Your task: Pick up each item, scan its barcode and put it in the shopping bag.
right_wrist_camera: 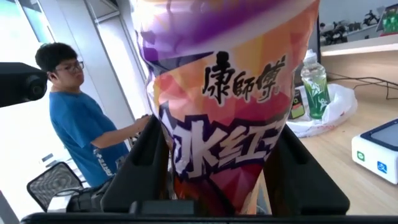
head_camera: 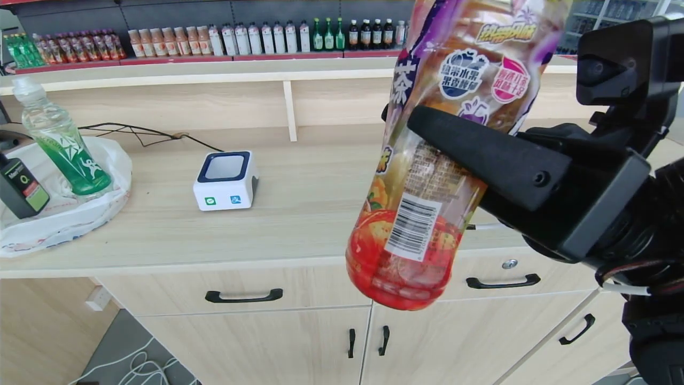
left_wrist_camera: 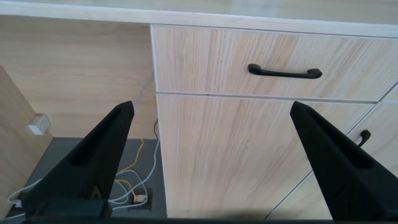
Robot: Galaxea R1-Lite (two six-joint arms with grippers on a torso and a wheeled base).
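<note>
Orange, red and purple wrap, clear plastic underneath: that is the bottle (head_camera: 454,69), and the right pincer (head_camera: 406,120) is pinching it across the middle. One black finger is lying over the front of the label and the other is pressing from behind. From the right wrist view, the two fingers are hugging the bottle (right_wrist_camera: 230,112) on either side, with the right pincer (right_wrist_camera: 221,180) spread just as wide as the bottle's body.

The bottle is hanging in the air, tilted, base low, out in front of the counter (head_camera: 299,214). It is to the right of the scanner (head_camera: 226,181) and well apart from it. Its white barcode (head_camera: 411,227) is facing the head camera, just above the red base.

The left pincer (left_wrist_camera: 214,155) is gaping wide and gripping nothing, hanging in front of a drawer (left_wrist_camera: 267,56).

Counting now: two bottles, one in the grip and one green bottle (head_camera: 59,144) standing in the bag (head_camera: 64,214). One dark packet (head_camera: 18,190) is sitting beside that green bottle. One white bag is lying at the counter's left end. One white cube scanner, blue-rimmed window up, is sitting mid-counter.
</note>
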